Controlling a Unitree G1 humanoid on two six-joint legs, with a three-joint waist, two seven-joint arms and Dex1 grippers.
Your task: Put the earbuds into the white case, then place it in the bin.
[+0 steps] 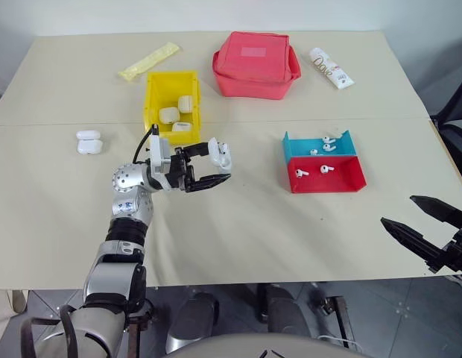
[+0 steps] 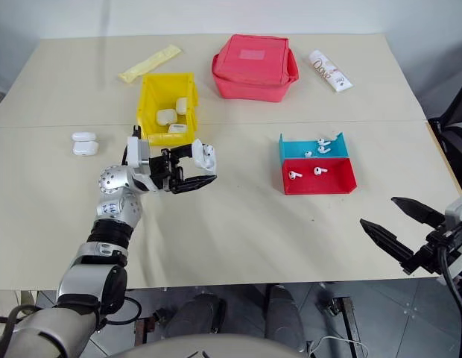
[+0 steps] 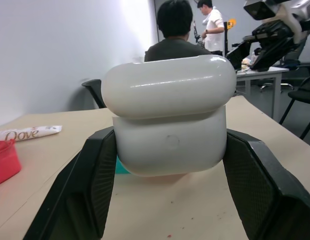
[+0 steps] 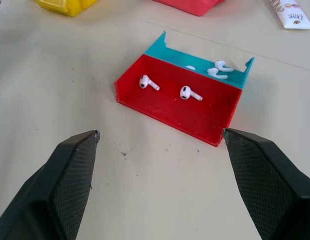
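Sitting clamped in the left pincer (image 1: pixel 218 167) — the white case (image 1: pixel 223 154), just beside the bin (image 1: pixel 153 101).

Left arm (image 1: pixel 130 224): silver-grey metal segments joined by black bands, with a round silver joint housing near the wrist showing small screw holes. A blue marking sits on the forearm segment below that housing. A thin black cable loops over the wrist block, which is pale grey. Left gripper (image 1: pixel 216 165): two black fingers, long and tapered, inner faces finely cross-hatched in the left wrist view. Right gripper (image 1: pixel 425 220): two black, pointed, wedge-shaped fingers of the same textured finish (image 4: pixel 70 175); behind them a black mount and a light grey wrist block with a black cable.
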